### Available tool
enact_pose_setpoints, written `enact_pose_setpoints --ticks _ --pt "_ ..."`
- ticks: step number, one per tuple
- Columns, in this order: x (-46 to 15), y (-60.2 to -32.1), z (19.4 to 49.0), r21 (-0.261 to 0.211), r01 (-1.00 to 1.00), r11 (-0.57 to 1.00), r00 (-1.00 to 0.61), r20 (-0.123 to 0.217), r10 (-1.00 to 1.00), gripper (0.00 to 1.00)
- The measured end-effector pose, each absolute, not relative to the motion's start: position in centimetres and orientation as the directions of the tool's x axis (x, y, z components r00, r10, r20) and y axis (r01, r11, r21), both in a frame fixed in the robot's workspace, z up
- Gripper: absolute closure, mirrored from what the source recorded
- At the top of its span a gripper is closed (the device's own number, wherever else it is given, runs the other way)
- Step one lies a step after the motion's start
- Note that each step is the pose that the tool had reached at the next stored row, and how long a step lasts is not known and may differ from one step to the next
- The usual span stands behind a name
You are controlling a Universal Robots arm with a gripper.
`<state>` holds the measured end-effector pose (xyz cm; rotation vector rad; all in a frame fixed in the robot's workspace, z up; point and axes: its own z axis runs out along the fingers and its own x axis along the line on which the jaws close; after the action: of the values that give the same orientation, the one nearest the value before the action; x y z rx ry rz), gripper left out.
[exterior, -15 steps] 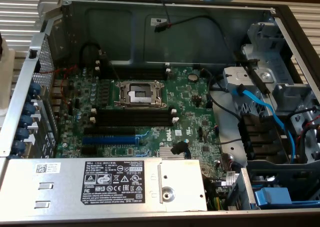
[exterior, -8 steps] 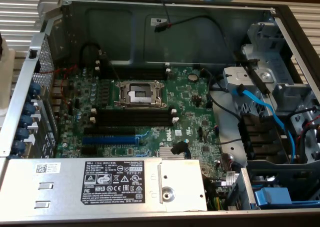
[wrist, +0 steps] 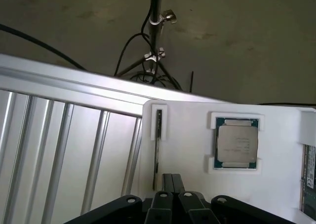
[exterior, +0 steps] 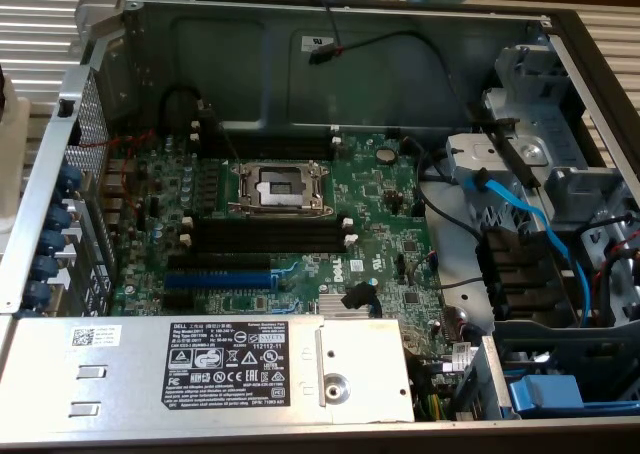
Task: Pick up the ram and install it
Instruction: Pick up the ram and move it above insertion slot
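Observation:
In the wrist view the ram (wrist: 158,135) is a long, thin dark stick standing on edge in a narrow holder on a white tray (wrist: 187,120). My gripper (wrist: 173,176) hovers just beside the stick's near end, its two black fingers pressed together and shut with nothing between them. In the exterior view the open computer case shows the green motherboard (exterior: 380,199), with long black memory slots (exterior: 265,236) carrying white end clips just below the metal processor socket (exterior: 280,187). Those slots stand bare.
A processor chip (wrist: 237,142) sits in a recess of the white tray, and a green board (wrist: 308,172) lies at the tray's edge. Ribbed aluminium table (wrist: 59,150) adjoins the tray. In the case: blue slot (exterior: 218,277), power supply (exterior: 220,369), blue cables (exterior: 520,209), drive bays.

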<state>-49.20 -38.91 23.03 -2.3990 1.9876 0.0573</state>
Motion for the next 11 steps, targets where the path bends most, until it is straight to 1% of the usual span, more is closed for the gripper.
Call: enact_pose_setpoints --ticks 8,9,10,11 --pt "-49.20 -38.91 23.02 0.004 -0.983 -0.186 0.186 -0.045 -0.982 0.90" --pt "-49.20 -38.91 23.02 0.004 -0.983 -0.186 0.186 -0.045 -0.982 0.89" --pt "-49.20 -38.91 23.02 0.004 -0.983 -0.186 0.186 -0.045 -0.982 0.83" --pt "-49.20 -38.91 23.02 0.004 -0.983 -0.186 0.186 -0.045 -0.982 0.83"
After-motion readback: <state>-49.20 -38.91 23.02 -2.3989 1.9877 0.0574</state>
